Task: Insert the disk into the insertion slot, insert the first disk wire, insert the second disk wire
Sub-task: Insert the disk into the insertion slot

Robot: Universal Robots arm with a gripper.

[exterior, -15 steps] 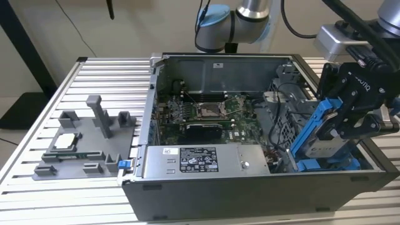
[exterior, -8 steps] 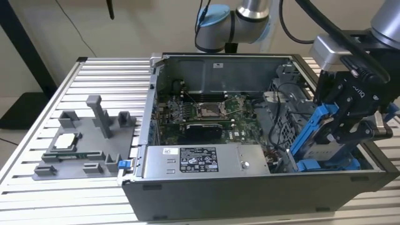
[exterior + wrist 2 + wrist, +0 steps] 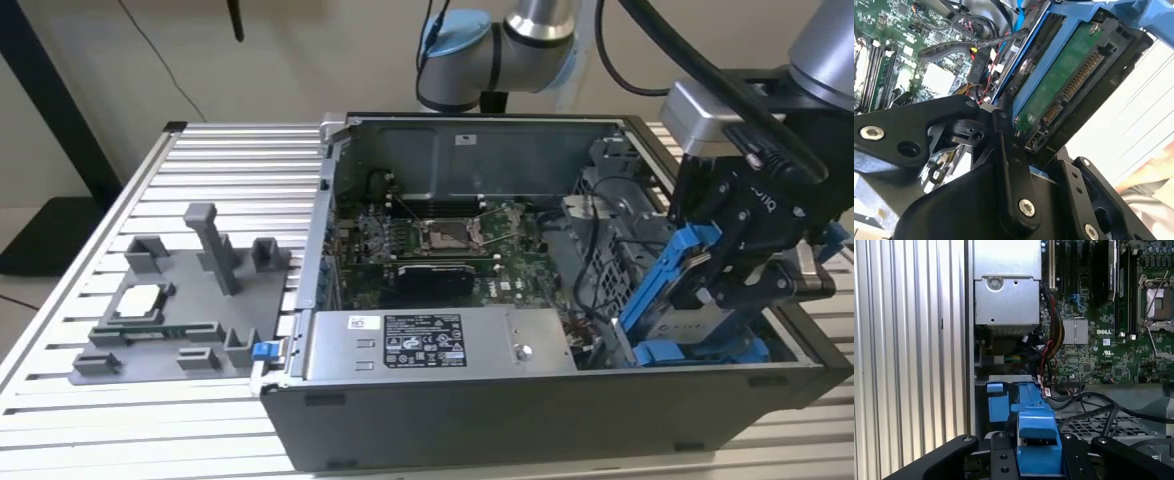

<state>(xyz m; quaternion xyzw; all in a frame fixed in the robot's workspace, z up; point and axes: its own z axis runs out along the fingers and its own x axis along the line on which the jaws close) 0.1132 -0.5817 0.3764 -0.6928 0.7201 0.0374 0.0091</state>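
the disk (image 3: 694, 323) is held steeply tilted, nearly on end, at the corner of the open computer case (image 3: 534, 420) on the exterior view's right, clipped in its bright blue carrier frame (image 3: 671, 285). its lower end is seen down among the blue rails of the insertion slot (image 3: 667, 352); how far it is seated cannot be told. the gripper (image 3: 731, 285) is closed on the disk, with black fingers pressed against the carrier from both sides. in the first wrist view the blue handle (image 3: 1036, 432) is seen clamped between the two fingers (image 3: 1002, 460). in the second wrist view the disk's green circuit-board face (image 3: 1064, 82), with its row of gold contacts, is shown inside the blue frame, and a black finger is laid against its edge. a bundle of black, red and yellow cables (image 3: 1048, 345) is seen near the slot. the motherboard (image 3: 441, 240) is mounted on the case floor, with the grey labelled power-supply box (image 3: 427, 345) along the near wall. the case is stood on a slatted metal table (image 3: 200, 150), and a grey fixture tray (image 3: 187, 310) with upright posts is placed beside the case, at the exterior view's left.
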